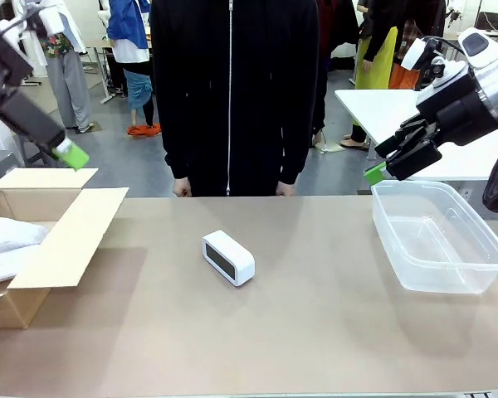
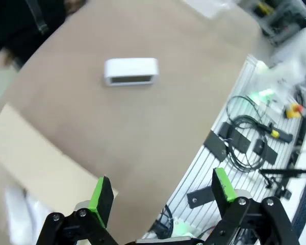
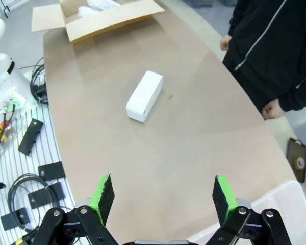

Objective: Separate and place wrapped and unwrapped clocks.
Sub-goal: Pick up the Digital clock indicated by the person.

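The unwrapped clock (image 1: 228, 257), smooth white with a dark face, lies alone mid-table; it appears as well in the left wrist view (image 2: 131, 71) and the right wrist view (image 3: 144, 95). Wrapped clocks (image 1: 7, 242), whitish bubble-wrap bundles, rest inside the cardboard box (image 1: 62, 240) at the left, and they show in the right wrist view (image 3: 96, 6). My left gripper (image 1: 69, 154) hangs open above the box's far flap, nothing between its fingers (image 2: 102, 196). My right gripper (image 1: 388, 163) hovers open over the far left corner of the clear plastic bin (image 1: 448, 274), holding nothing.
A person in black stands at the far edge, hands (image 1: 183, 189) down at the table's rim. The box (image 3: 109, 18) has its flaps spread wide. Cables and tools (image 2: 250, 143) lie on a ribbed surface past the table's near edge.
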`<state>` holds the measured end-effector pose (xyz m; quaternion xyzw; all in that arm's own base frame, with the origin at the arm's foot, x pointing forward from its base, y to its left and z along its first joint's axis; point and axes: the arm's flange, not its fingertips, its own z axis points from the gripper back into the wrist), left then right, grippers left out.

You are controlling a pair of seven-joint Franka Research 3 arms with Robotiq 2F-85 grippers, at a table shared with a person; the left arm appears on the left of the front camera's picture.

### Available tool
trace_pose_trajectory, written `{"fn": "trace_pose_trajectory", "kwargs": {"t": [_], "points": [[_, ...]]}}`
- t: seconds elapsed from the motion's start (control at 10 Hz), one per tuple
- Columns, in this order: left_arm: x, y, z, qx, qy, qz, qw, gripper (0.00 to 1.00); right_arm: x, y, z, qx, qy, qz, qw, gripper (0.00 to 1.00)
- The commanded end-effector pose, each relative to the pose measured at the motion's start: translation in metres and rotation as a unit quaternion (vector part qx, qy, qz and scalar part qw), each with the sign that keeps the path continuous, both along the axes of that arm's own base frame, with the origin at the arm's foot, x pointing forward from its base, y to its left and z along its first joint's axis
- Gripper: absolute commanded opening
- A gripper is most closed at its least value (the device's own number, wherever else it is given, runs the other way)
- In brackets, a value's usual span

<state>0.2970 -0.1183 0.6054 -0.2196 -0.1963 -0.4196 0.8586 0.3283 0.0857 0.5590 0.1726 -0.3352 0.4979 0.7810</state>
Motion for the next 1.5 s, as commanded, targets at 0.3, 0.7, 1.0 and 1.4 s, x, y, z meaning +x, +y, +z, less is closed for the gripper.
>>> {"fn": "trace_pose_trajectory", "kwargs": {"t": [0.3,0.7,1.0,1.4], "points": [[0.012,0.011,-0.042,-0.003,-0.008,0.018,1.000,1.00,0.001,0.000,-0.003,0.012,0.004,0.007,1.000,1.00],[0.012,0.011,-0.028,0.002,-0.054,0.037,0.998,1.00,0.001,0.000,-0.003,0.012,0.004,0.007,1.000,1.00],[0.017,0.010,-0.026,0.030,-0.068,0.043,0.996,1.00,0.001,0.000,-0.003,0.012,0.004,0.007,1.000,1.00],[0.014,0.011,-0.023,0.007,-0.066,0.023,0.998,1.00,0.001,0.000,-0.003,0.012,0.004,0.007,1.000,1.00]]}}
